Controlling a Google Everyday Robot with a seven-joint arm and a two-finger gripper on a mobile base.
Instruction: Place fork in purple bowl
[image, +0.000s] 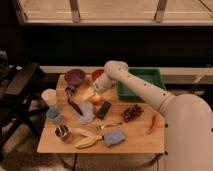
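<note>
The fork (109, 125) is small and silvery and lies on the wooden table (140, 142), just above the blue sponge (114, 137). The purple bowl (75, 76) stands at the table's back left, with the orange-red bowl (97, 74) beside it, partly hidden by my arm. My gripper (95, 91) hangs low over the middle of the table, next to an orange (96, 100). It is right of the purple bowl and well behind the fork. A longer black-handled utensil (74, 104) lies to the gripper's left.
A green tray (142, 82) is at the back right. Grapes (132, 112), a red chili (154, 122), a black flat object (104, 110), a banana (87, 141), a metal cup (62, 132), a blue cup (54, 115) and a white cup (49, 96) crowd the table. A dark chair (20, 92) stands left.
</note>
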